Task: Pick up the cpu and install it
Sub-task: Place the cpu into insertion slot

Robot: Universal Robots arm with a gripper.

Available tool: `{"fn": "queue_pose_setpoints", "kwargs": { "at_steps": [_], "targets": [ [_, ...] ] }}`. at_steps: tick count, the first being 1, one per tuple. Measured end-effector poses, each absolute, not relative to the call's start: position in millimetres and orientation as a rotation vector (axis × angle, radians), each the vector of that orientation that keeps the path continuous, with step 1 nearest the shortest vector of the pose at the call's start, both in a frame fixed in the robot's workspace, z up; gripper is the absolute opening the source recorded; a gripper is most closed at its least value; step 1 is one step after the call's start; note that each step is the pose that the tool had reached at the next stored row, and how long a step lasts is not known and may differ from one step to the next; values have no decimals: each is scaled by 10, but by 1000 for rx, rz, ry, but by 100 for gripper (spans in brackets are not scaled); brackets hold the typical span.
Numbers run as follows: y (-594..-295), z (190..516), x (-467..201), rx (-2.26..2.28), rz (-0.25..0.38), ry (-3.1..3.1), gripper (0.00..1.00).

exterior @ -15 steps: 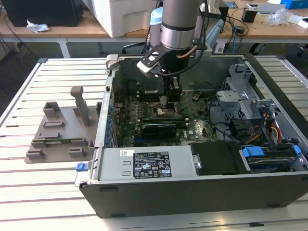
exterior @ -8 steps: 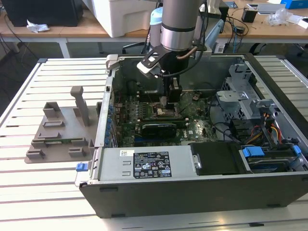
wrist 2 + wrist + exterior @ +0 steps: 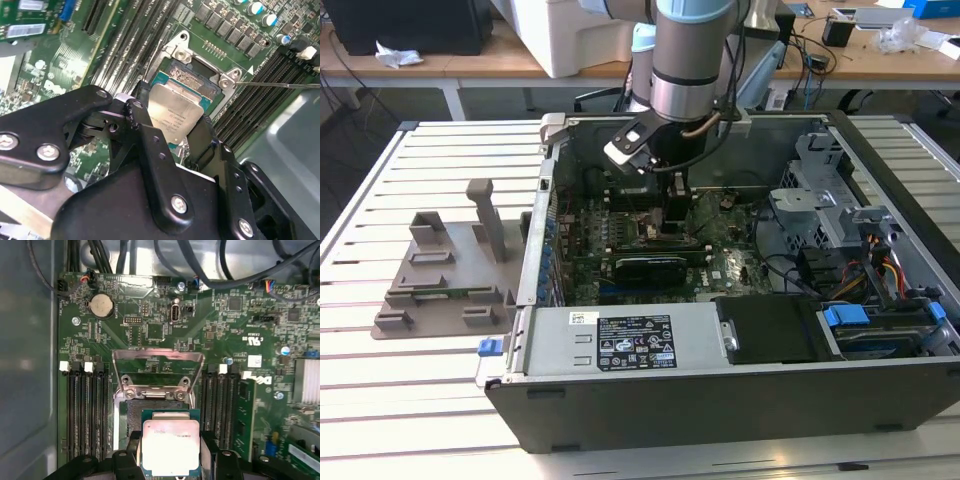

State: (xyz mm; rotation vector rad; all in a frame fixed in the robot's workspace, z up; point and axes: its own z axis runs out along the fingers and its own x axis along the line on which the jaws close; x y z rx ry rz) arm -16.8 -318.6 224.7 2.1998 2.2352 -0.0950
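Now, cpu (image 3: 171, 440) between the gripper's (image 3: 171, 454) 2 fingers (image 3: 145, 135), tight on its sides, over the open socket (image 3: 136, 416).

The cpu (image 3: 171, 442) is silvery-grey (green-edged), the motherboard (image 3: 165, 330) green, the end effector (image 3: 169, 121) black.

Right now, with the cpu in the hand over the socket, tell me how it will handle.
The cpu looks stiff: a flat plate with a metal top, so it should not flex in the hand. Its smooth top and thin edges probably make it slippery. Thin and small, it seems light, and knocking it against the socket might damage it.
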Motion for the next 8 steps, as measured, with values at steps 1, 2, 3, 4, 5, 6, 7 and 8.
{"fn": "queue_pose_setpoints", "kwargs": {
  "at_steps": [1, 2, 3, 4, 5, 6, 7, 8],
  "targets": [
    [-3182, 2222, -175, 2210, -95, 2225, 55],
    [-3179, 2211, -179, 2215, -95, 2221, 55],
    [-3163, 2192, -186, 2220, -95, 2216, 55],
    [-3140, 2178, -188, 2223, -95, 2213, 55],
    [-3128, 2169, -189, 2225, -95, 2211, 55],
    [-3120, 2157, -192, 2228, -95, 2208, 55],
    [-3117, 2130, -196, 2230, -95, 2207, 55],
    [-3117, 2113, -196, 2230, -95, 2207, 55]
  ]
}}
